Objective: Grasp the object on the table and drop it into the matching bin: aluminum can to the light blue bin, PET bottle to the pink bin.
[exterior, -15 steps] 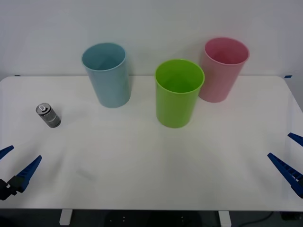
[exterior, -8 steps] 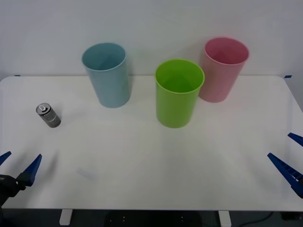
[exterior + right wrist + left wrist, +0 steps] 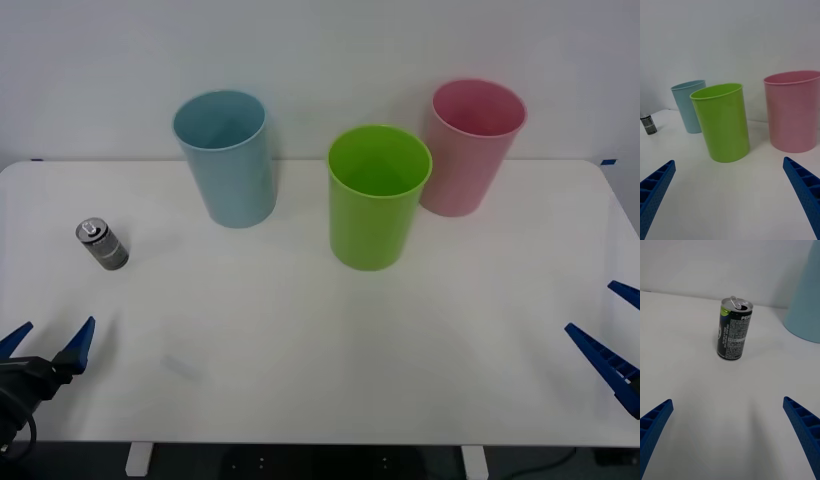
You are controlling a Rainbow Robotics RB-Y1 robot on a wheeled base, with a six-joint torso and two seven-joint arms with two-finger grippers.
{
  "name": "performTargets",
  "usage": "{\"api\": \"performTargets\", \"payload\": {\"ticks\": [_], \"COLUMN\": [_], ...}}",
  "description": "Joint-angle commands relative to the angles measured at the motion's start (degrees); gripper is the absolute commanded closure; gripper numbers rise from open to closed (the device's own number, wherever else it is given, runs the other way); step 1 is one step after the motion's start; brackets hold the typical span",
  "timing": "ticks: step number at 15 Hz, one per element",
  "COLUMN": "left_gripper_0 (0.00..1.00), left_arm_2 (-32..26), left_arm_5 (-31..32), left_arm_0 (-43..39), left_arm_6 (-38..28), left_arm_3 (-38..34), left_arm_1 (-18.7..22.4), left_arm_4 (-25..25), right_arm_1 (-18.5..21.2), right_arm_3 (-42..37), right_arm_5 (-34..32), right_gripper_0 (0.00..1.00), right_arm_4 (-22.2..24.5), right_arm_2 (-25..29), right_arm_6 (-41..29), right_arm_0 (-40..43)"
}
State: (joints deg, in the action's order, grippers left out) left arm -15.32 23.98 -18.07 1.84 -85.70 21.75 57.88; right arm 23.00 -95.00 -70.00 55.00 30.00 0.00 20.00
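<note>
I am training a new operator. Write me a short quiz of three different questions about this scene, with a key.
1. True or false: the aluminum can stands upright on the table, apart from the bins.
2. Which bin stands nearest to the can? A) the pink bin B) the light blue bin C) the lime green bin
3. Fill in: the left tool is ____, at the table's near edge, in front of the can; the right tool is open at the near right edge.

Key: 1 true; 2 B; 3 open.
</note>
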Motion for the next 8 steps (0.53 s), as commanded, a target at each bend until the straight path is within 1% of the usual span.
{"api": "performTargets", "payload": {"ticks": [1,3,4,6,8], "left_gripper_0": [0.00,0.00,0.00,0.00,0.00], "left_arm_2": [1.43,2.49,2.49,2.49,2.49], "left_arm_5": [-1.40,-2.71,-2.98,-3.51,-3.94], "left_arm_0": [2.43,3.22,3.83,4.98,6.47], "left_arm_6": [-0.08,0.80,1.50,4.93,5.63], "left_arm_3": [2.64,2.64,2.64,3.17,3.78], "left_arm_1": [-0.04,-0.12,-0.56,-1.35,-1.97], "left_arm_4": [-1.98,-3.21,-3.12,-3.56,-3.56], "right_arm_1": [0.00,0.00,0.00,0.00,0.00], "right_arm_3": [0.00,0.00,0.00,0.00,0.00], "right_arm_5": [0.00,0.00,0.00,0.00,0.00], "right_gripper_0": [0.00,0.00,0.00,0.00,0.00], "right_arm_4": [0.00,0.00,0.00,0.00,0.00], "right_arm_2": [0.00,0.00,0.00,0.00,0.00], "right_arm_6": [0.00,0.00,0.00,0.00,0.00], "right_arm_0": [0.00,0.00,0.00,0.00,0.00]}}
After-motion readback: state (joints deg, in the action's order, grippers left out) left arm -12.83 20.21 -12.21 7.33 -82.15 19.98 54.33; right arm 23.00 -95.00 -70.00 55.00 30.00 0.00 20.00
